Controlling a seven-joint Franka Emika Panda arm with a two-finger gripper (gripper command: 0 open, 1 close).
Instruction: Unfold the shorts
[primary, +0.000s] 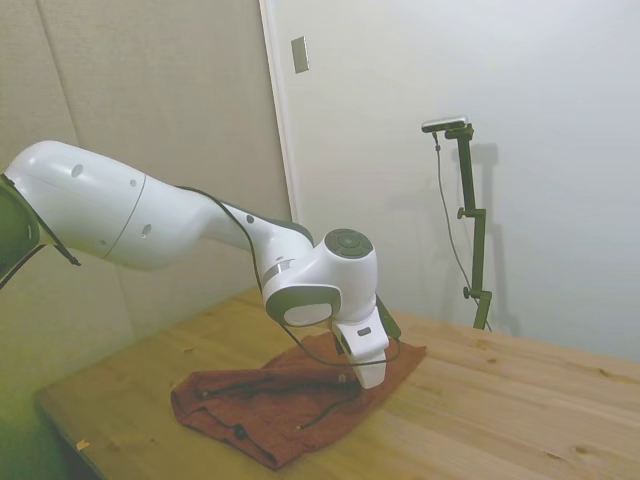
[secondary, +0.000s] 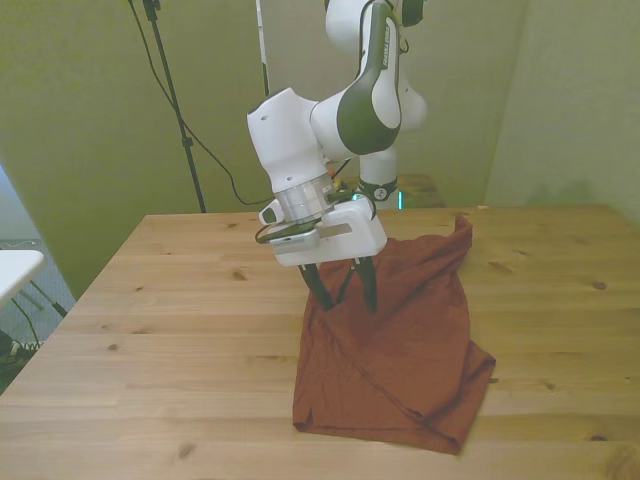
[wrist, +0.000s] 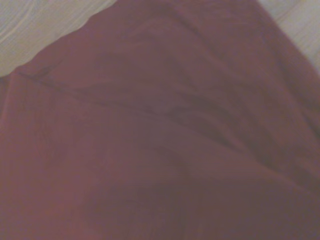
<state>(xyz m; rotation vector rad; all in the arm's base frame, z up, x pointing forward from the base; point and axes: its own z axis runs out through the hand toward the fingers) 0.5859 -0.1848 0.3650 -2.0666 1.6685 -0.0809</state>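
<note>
A light wooden table (primary: 520, 400) fills the foreground — pale walls behind it, with a small grey wall plate (primary: 300, 54) at eleven o'clock.

The wooden table (secondary: 180, 330) carries only the rust-brown shorts (secondary: 400, 350), lying folded and rumpled near its middle.

shorts (secondary: 400, 350) on desk (secondary: 180, 330), toward front view's right | tool (secondary: 346, 297) over shorts' upper left part, tips at fabric
</note>
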